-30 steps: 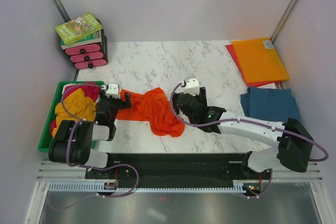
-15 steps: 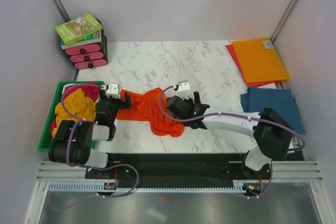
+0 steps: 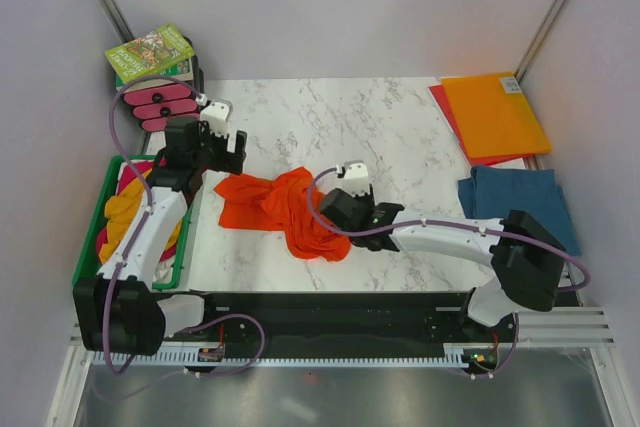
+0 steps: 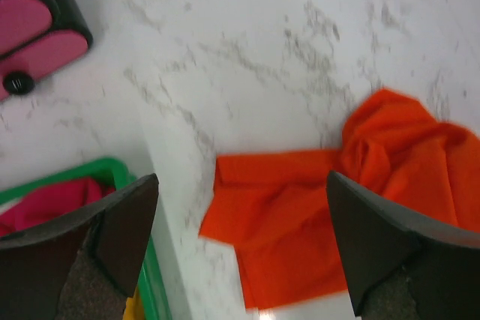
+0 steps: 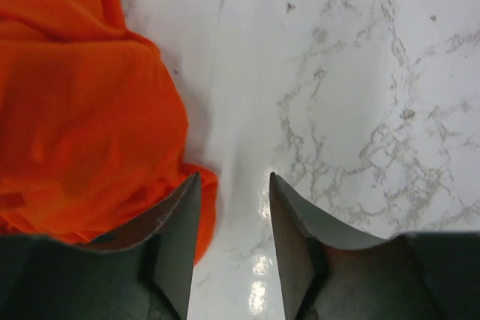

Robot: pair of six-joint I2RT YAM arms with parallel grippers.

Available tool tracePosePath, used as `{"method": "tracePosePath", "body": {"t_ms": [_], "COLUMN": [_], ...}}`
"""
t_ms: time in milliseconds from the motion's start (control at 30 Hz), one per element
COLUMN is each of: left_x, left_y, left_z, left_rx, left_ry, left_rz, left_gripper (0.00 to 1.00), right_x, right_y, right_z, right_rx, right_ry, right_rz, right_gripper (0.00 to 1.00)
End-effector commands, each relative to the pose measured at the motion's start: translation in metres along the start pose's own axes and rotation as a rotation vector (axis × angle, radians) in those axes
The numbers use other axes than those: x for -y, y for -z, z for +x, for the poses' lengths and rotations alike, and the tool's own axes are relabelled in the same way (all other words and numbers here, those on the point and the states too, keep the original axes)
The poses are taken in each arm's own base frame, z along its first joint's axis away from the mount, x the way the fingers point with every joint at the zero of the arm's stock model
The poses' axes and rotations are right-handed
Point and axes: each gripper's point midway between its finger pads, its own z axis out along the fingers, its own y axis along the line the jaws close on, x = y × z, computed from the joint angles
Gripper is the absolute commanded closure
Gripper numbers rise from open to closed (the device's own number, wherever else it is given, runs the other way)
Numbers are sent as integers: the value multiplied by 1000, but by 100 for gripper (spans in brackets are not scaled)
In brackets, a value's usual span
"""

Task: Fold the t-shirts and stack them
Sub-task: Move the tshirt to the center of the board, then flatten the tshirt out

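The right gripper [image 3: 328, 215] hangs low above the marble table [image 3: 400, 137], its jaws partly spread. In the right wrist view, bare marble shows between its fingers [image 5: 174, 222]. The hem of the bright orange t-shirt [image 5: 82, 110] lies below the finger at 9 o'clock, and nothing is pinched. The right arm runs from there toward 4 o'clock, back to its base.

The left gripper [image 3: 230, 150] hangs above the table with its jaws spread wide and holding nothing. In the left wrist view the orange t-shirt [image 4: 300, 200] lies below, between the two fingers [image 4: 120, 222].

In the top view, the orange t-shirt [image 3: 280, 205] lies rumpled at the middle of the table. One flatter part reaches toward 9 o'clock, and a bunched lobe sits just at 9 o'clock of the right gripper.

A green bin [image 3: 85, 252] at the table's 9 o'clock edge holds a mustard-yellow t-shirt [image 3: 125, 202] and a magenta t-shirt [image 4: 45, 204]. A teal-blue t-shirt [image 3: 515, 202] lies folded at 3 o'clock. An orange folder [image 3: 495, 112] lies on a red folder [image 3: 445, 107] at 2 o'clock. At 10 o'clock a black drawer unit [image 3: 165, 107] with pink fronts carries a book [image 3: 150, 52].
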Motion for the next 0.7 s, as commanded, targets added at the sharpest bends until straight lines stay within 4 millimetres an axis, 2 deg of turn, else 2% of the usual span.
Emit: {"method": "tracePosePath", "body": {"t_ms": [0,33,100,200,267,333,367,400,467,500,667], "left_x": [11,13,16,26,33,37,35,33,28,27,28], "left_y": [71,77,88,91,89,86,85,85,84,85,85], "left_z": [63,61,56,53,54,59,59,60,63,63,67], "left_rx": [-323,-319,-301,-289,-307,-330,-333,-335,-345,-347,-355], "left_ry": [-25,-9,38,91,139,163,169,166,156,154,164], "left_rz": [33,35,27,69,92,115,110,102,79,78,77], "left_gripper": [0,0,0,0,0,0,0,0,0,0,0], "right_x": [8,13,9,0,-17,-31,-40,-50,-59,-66,-80], "right_y": [21,22,32,40,48,54,56,59,56,55,46], "right_z": [29,41,49,64,72,68,77,74,84,82,92], "right_rx": [-35,-50,-49,-55,-53,-29,-37,-28,-46,-44,-62], "right_ry": [-85,-78,-81,-34,12,36,68,69,105,100,138], "right_rz": [-43,-42,-73,-105,-144,-164,-179,-197,-211,-223,-237], "right_gripper": [62,65,67,66,62,59,57,52,45,44,43]}}
